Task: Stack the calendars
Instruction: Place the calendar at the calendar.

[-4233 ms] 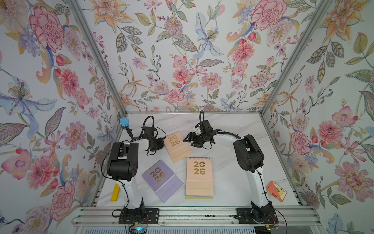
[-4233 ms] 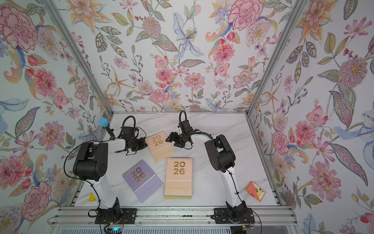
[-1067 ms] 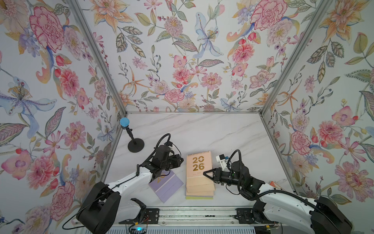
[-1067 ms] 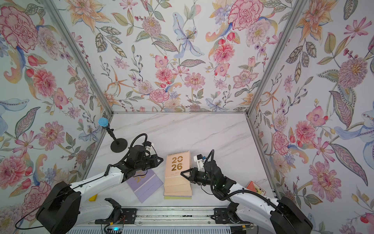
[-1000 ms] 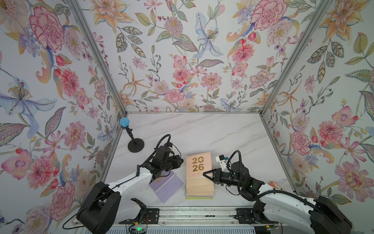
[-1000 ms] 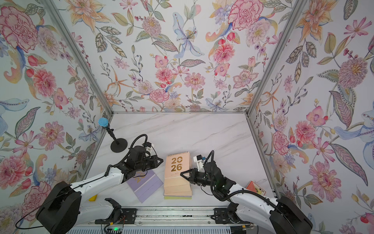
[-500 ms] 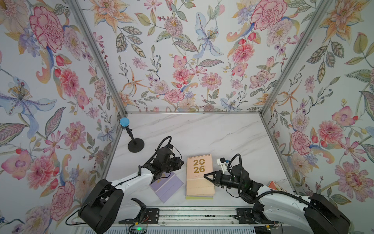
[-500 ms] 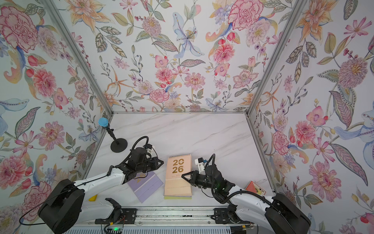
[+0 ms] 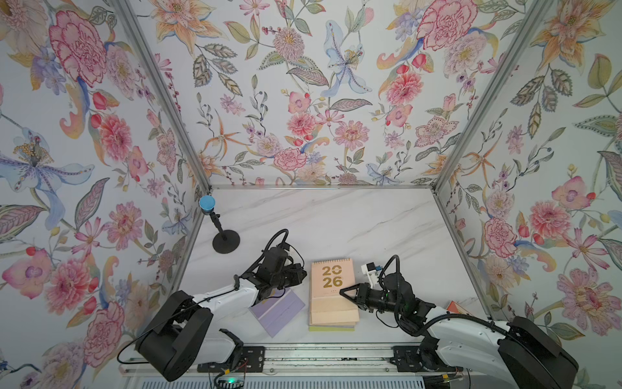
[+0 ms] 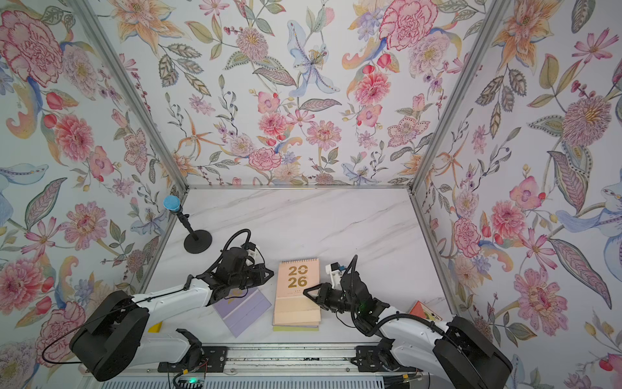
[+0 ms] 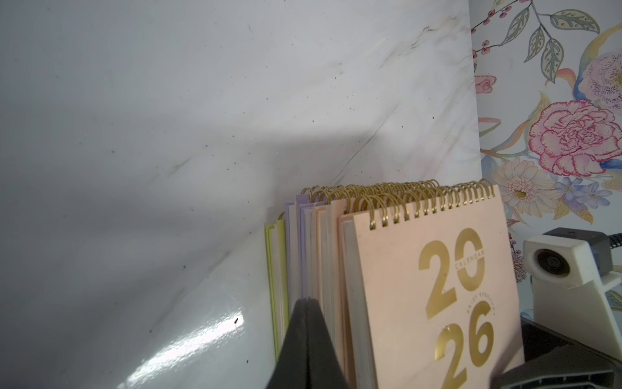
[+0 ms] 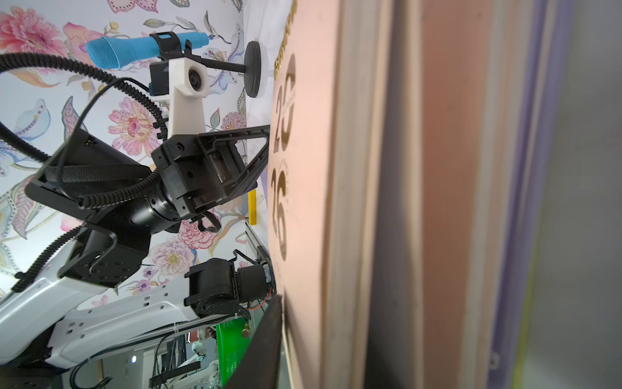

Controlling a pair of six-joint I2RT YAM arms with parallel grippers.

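My left gripper (image 9: 304, 272), pinched shut, sat beside the flat, matte calendars (image 9: 331, 303) with gold wire coils; my right gripper was slightly open.

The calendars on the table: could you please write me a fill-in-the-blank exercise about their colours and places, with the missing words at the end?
1. The top calendar of the stack is ____ in colour.
2. Its gold print reads ____.
3. The lowest calendar of the stack, of which only an edge shows, is ____.
4. The lone calendar beside the stack, partly hidden by the left arm, is ____.

Missing words: peach; 2026; yellow-green; lilac.
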